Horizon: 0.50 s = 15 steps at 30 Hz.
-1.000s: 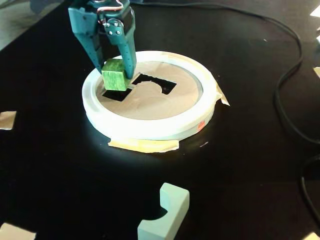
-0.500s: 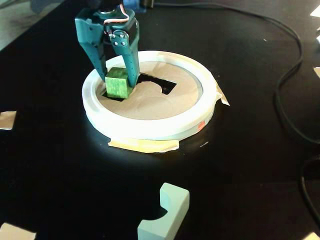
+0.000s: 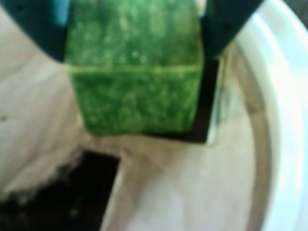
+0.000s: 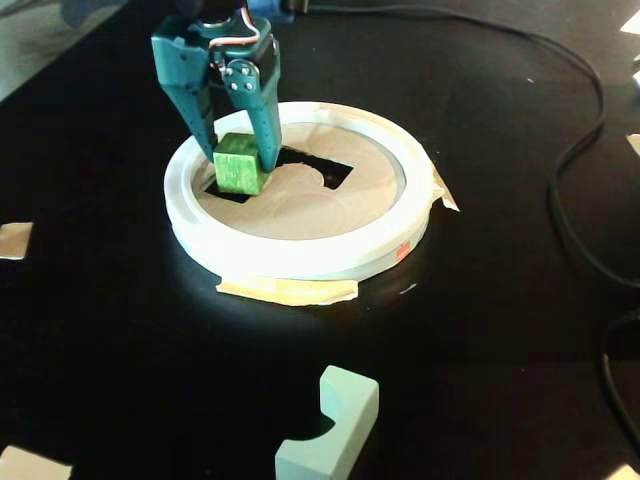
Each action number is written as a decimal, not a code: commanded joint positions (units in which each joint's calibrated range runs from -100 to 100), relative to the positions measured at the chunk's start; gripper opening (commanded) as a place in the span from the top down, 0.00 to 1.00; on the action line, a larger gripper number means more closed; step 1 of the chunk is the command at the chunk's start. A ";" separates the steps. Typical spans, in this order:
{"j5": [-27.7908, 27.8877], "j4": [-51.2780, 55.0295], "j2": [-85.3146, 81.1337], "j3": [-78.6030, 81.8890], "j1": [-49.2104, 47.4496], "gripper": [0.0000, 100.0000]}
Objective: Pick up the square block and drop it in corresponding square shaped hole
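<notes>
My teal gripper (image 4: 240, 158) is shut on the square block (image 4: 238, 166), a mottled green cube held between both fingers (image 4: 268, 130). The wrist view shows the square block (image 3: 134, 82) filling the space between the two dark fingers (image 3: 226, 24), its lower end at the mouth of the square shaped hole (image 3: 206, 113). Only a dark sliver of that square shaped hole (image 4: 218, 190) shows beside the cube. The hole is cut in a tan cardboard disc (image 4: 320, 205) ringed by white plastic (image 4: 300, 255).
A wider cutout with a curved edge (image 4: 310, 165) lies just right of the cube in the fixed view. A pale mint notched block (image 4: 330, 425) sits near the front edge. Black cables (image 4: 575, 150) run along the right. Tape scraps (image 4: 12, 240) lie at the left.
The gripper has come down with the cube from above the disc to the square hole. The last half second shows only a slight sideways shift.
</notes>
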 commanded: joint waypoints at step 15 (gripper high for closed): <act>-0.29 1.54 -1.78 -0.85 -3.98 0.08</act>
